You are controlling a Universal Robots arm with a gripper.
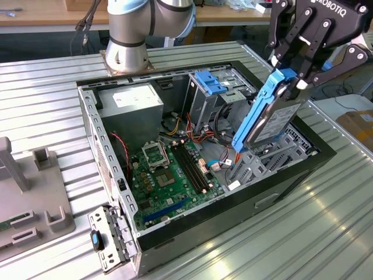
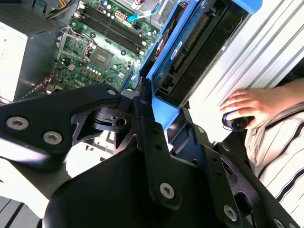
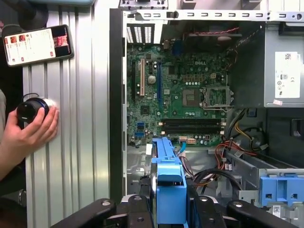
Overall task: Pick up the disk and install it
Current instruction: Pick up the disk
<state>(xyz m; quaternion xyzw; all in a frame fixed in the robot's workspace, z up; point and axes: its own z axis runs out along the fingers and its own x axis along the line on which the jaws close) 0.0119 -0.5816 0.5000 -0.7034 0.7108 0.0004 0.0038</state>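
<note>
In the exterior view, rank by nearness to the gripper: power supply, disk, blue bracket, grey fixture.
1. disk, in the gripper.
2. blue bracket, atop the cage.
3. power supply, far corner of the case.
4. grey fixture, the exterior view's left.

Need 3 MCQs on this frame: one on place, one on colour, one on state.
1. Where is the disk? A on the table; B held over the open case; C seated in its bay.
2. Its carrier rail is: A blue; B red; C black.
3. The gripper is: A open; B shut on a cable; C shut on the disk.

Answers: 1 B, it hangs tilted above the case in the exterior view. 2 A, bright blue in all three views. 3 C, it clamps the disk's upper end.
</note>
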